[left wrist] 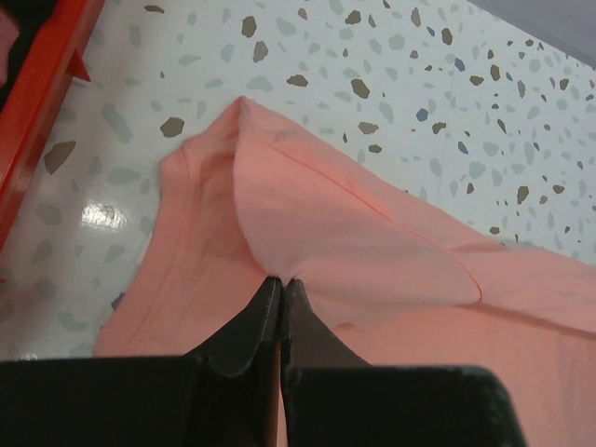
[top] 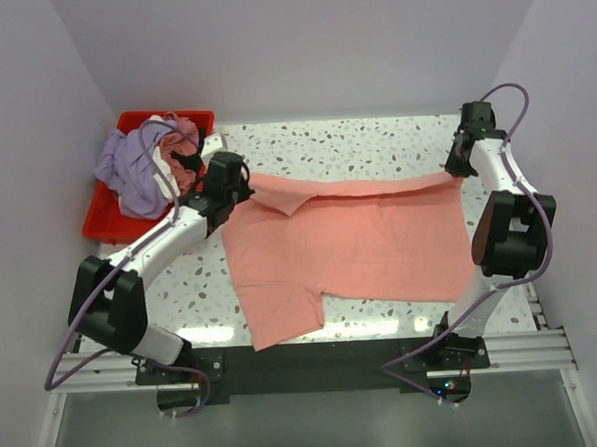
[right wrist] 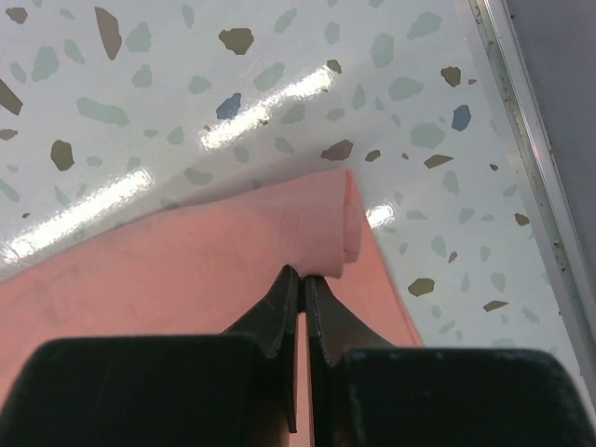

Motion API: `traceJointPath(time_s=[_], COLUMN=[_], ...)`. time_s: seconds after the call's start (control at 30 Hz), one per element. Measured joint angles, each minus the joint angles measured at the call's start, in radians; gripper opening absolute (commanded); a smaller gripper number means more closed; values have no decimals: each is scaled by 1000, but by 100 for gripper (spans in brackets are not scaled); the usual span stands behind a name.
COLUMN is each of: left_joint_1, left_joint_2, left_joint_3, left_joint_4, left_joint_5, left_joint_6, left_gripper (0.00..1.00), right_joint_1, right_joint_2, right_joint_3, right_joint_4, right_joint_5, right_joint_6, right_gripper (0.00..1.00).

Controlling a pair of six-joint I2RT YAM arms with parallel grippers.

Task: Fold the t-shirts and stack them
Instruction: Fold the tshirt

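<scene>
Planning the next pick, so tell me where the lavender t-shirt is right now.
In the top view, the lavender t-shirt is heaped in the red bin at the table's far-left edge, just left of the left gripper.

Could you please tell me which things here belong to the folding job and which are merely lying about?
Job in hand:
salmon tee, pinched by the left gripper and the right gripper
heaped tees, not yet folded

Just there:
red bin under the heap
table
</scene>
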Motion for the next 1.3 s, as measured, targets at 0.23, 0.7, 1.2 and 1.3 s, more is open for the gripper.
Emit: traceJointPath(time_s=[0.23,0.7,1.2,1.3], left_joint_1=[-53,-82,-81,-77], left_joint_2=[-142,-158,-110,-42], left_joint_3=[-80,-195,-194,-163], left_joint_4=[-86,-120,-105,-105], left_joint_5=[-52,-45,-37,-37], left_joint_6=[-81,-129,-127,-126], left_gripper=[0,0,0,0], right_joint_1=[0,0,166,358], right_joint_2=[-6,-6,-263,-303], right_joint_3=[0,-1,-162,-215], right_joint_4=[-9,-73,-48,30], right_joint_5=[3,53,-161,-245], right_joint_6=[-3,-10,-47,-51], right_gripper=[0,41,98,96])
